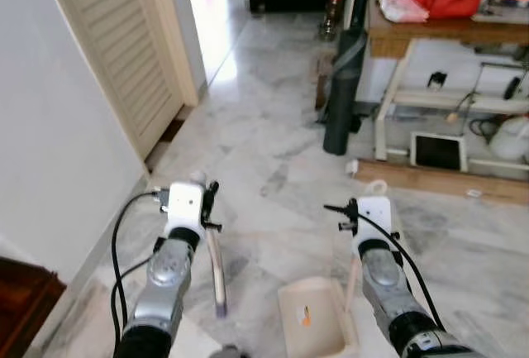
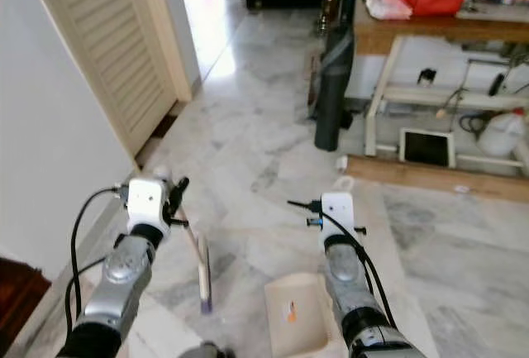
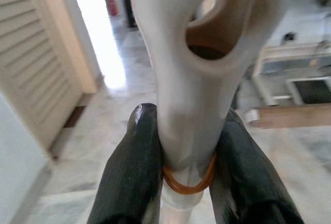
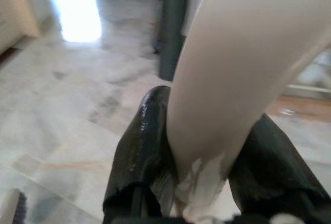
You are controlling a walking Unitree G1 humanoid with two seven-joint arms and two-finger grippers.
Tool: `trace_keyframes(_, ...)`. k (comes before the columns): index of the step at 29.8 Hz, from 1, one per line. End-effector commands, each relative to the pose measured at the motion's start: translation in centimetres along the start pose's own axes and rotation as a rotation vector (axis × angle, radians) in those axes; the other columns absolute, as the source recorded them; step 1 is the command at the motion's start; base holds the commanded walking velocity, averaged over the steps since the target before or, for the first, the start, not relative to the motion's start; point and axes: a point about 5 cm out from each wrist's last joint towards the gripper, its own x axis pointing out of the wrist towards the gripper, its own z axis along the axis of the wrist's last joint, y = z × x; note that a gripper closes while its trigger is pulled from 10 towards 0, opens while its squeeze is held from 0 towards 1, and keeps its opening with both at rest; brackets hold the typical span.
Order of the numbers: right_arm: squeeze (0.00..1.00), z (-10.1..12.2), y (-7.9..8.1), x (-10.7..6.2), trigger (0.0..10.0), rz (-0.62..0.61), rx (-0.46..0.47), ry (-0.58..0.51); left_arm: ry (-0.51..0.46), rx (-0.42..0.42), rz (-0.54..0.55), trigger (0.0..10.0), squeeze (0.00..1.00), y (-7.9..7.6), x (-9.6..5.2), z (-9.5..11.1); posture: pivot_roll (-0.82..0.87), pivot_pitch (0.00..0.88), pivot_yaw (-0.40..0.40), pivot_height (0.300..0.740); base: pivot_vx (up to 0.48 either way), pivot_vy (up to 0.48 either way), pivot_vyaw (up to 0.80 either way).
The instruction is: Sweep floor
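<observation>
Nearest the robot, the cream dustpan rests on the marble floor between the two arms, a small orange scrap lying inside it; its upright handle is clamped between the black fingers of the right gripper. The left gripper is closed on the pale broom handle, just above an orange rubber band; the shaft runs down toward the floor beside the pan, its head in view to the pan's left.

Risks, as judged: the smooth handle may twist or slide in the left grip under sweeping load, the hold being narrow; the pan may tip or skate on polished marble if the right arm shifts, spilling the scrap; the white wall stands close on the left, so a wide stroke could strike it.

Farther on, a dark rolled mat leans near a wooden bench with cables and a tablet beneath; a stroke there risks snagging them; the louvred door and bright doorway lie beyond.
</observation>
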Motion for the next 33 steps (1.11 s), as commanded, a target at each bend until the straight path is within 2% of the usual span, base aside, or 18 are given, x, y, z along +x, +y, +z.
trace_keyframes(1, 0.0, 0.5, 0.4, 0.2, 10.0, 0.008, -0.005, -0.018, -0.038, 0.017, 0.007, 10.0, 0.0, 0.5, 0.2, 0.7, 0.09, 0.013, 0.03, 0.74, -0.281, 0.0, 0.0)
trace_keyframes(4, 0.0, 0.5, 0.4, 0.2, 10.0, 0.006, -0.007, -0.019, -0.03, 0.019, 0.008, 10.0, 0.0, 0.6, 0.1, 0.6, 0.1, 0.015, 0.029, 0.74, -0.279, 0.0, 0.0)
trace_keyframes(7, 0.0, 0.5, 0.4, 0.2, 10.0, 0.004, -0.011, -0.019, 0.02, 0.047, 0.0, 10.0, 0.0, 0.6, 0.1, 0.0, 0.1, 0.017, 0.029, 0.74, 0.0, 0.0, 0.0)
trace_keyframes(14, 0.0, 0.3, 0.2, 0.0, 10.0, -0.006, -0.017, -0.017, 0.078, 0.068, -0.076, 10.0, 0.0, 0.8, -0.2, -0.8, 0.09, 0.03, 0.029, 0.74, 0.0, 0.0, 0.0)
trace_keyframes(16, 0.0, 0.2, 0.2, 0.0, 10.0, -0.006, -0.018, -0.016, 0.098, 0.063, -0.108, 10.0, 0.0, 0.8, -0.3, -1.0, 0.09, 0.034, 0.028, 0.74, 0.0, 0.0, 0.0)
trace_keyframes(17, 0.0, 0.0, 0.2, -0.1, 10.0, -0.008, -0.024, -0.011, 0.128, 0.092, -0.175, 10.0, 0.0, 0.7, -0.4, -1.4, 0.1, 0.037, 0.028, 0.74, 0.0, 0.0, 0.0)
trace_keyframes(19, 0.0, -0.1, 0.3, -0.2, 10.0, -0.01, -0.028, -0.006, 0.152, 0.115, -0.227, 10.0, 0.0, 0.6, -0.6, -1.8, 0.1, 0.042, 0.027, 0.74, 0.0, 0.0, 0.0)
trace_keyframes(29, 0.0, -0.4, 0.2, -0.5, 10.0, -0.012, -0.028, -0.011, 0.198, 0.152, -0.252, 10.0, 0.0, 1.7, 0.4, -2.4, 0.06, 0.06, 0.032, 0.74, 0.0, 0.0, 0.0)
trace_keyframes(32, 0.0, -0.6, 0.1, -0.6, 10.0, -0.013, -0.032, -0.013, 0.192, 0.15, -0.238, 10.0, 0.0, 2.0, 0.6, -2.3, 0.06, 0.06, 0.032, 0.74, 0.0, 0.0, 0.0)
trace_keyframes(33, 0.0, -0.6, 0.0, -0.7, 10.0, -0.014, -0.026, -0.02, 0.173, 0.15, -0.199, 10.0, 0.0, 2.3, 0.8, -2.1, 0.06, 0.062, 0.033, 0.74, 0.0, 0.0, 0.0)
